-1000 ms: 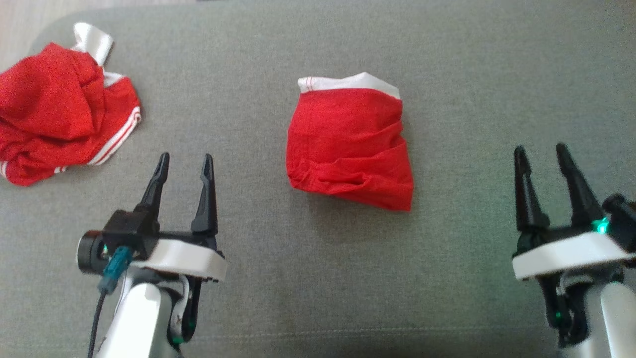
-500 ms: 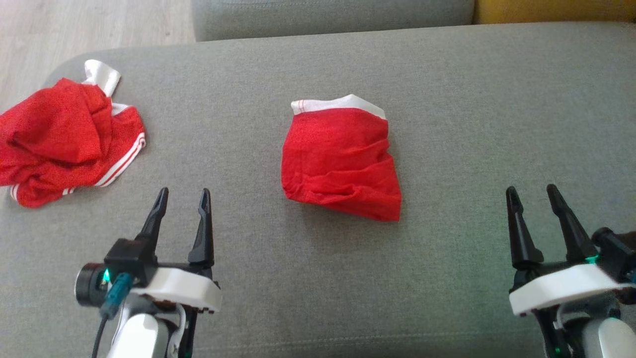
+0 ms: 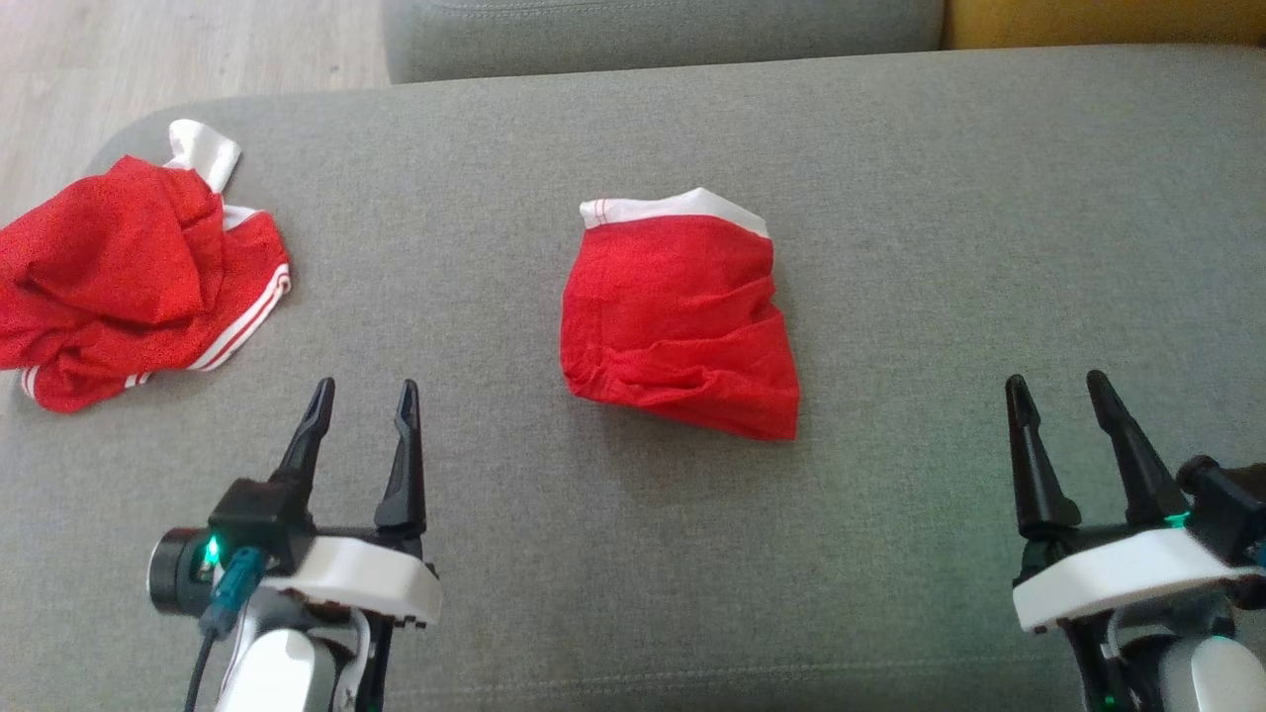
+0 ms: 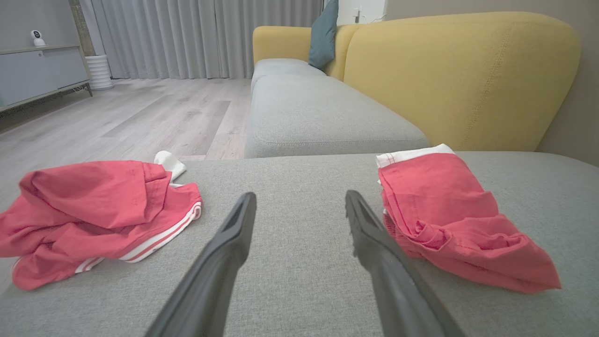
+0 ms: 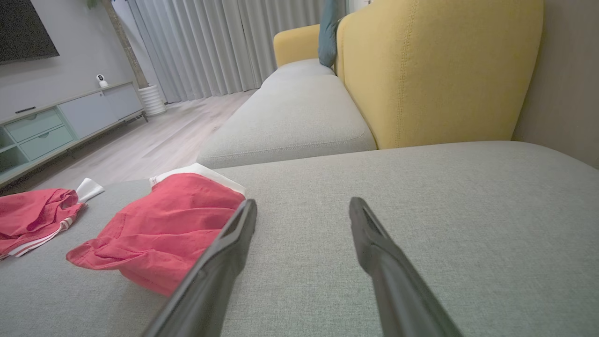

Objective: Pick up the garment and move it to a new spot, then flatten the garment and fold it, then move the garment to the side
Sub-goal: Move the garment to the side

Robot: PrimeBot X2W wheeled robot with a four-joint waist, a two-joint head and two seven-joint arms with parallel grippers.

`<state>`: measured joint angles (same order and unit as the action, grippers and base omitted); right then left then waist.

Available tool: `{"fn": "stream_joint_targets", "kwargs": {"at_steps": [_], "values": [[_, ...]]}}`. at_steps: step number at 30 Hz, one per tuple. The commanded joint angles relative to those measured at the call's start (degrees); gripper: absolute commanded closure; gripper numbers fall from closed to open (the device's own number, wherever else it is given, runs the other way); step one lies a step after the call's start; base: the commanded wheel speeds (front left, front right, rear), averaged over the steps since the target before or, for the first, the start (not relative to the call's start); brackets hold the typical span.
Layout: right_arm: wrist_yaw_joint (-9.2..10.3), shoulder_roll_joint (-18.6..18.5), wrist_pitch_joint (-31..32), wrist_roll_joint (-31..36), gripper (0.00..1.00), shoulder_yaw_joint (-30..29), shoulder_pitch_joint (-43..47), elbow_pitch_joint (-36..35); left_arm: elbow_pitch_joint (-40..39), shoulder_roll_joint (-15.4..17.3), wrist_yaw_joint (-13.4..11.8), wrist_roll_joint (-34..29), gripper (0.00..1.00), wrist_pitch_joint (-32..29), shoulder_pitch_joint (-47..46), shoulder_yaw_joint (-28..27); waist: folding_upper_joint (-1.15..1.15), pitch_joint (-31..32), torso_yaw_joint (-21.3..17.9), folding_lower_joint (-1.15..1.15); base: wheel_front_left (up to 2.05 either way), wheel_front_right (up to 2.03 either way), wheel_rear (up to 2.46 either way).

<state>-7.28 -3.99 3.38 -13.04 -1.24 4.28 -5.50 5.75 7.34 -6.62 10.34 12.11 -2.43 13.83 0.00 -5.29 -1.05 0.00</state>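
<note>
my left pincer (image 3: 366, 386) and my right pincer (image 3: 1054, 378) both stand open and hold nothing. the folded red garment (image 3: 678, 316) lies between them on the grey cushion (image 3: 940, 198), touching neither.

Folded garment (image 3: 678, 316) ctr on cushion (image 3: 940, 198); crumpled garment (image 3: 129, 277) far L.

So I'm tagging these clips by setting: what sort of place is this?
Most likely a home living room: a yellow-backed sofa, a low media cabinet under a wall screen, and floor-length curtains.
</note>
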Motion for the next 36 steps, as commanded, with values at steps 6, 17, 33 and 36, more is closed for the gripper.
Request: {"fn": "stream_joint_targets", "kwargs": {"at_steps": [6,17,33,36], "values": [[-0.21,0.1,-0.2,0.0,0.0,1.1,-1.9,-1.8,-2.4,1.3,-0.5,0.6,0.0,-0.1,-2.1,-1.8,0.0,-0.4,0.4,0.0,0.0,0.0,0.0],[-0.21,-2.9,0.0,-3.3,0.0,5.4,-11.8,8.5,-3.2,0.9,-0.2,0.2,0.0,0.6,-6.2,-0.5,0.0,-5.4,4.1,0.0,0.0,0.0,0.0],[-0.21,-3.5,4.3,-9.6,0.0,14.8,-28.9,37.7,-1.0,-1.4,0.1,-0.3,0.0,2.8,-10.5,0.9,0.0,-9.5,10.9,0.0,0.0,0.0,0.0],[-0.21,-3.1,6.8,-11.0,0.67,15.9,-29.4,40.0,-0.8,-1.6,0.1,-0.3,0.0,2.8,-10.5,0.7,0.0,-9.4,11.1,0.0,0.0,0.0,0.0]]}}
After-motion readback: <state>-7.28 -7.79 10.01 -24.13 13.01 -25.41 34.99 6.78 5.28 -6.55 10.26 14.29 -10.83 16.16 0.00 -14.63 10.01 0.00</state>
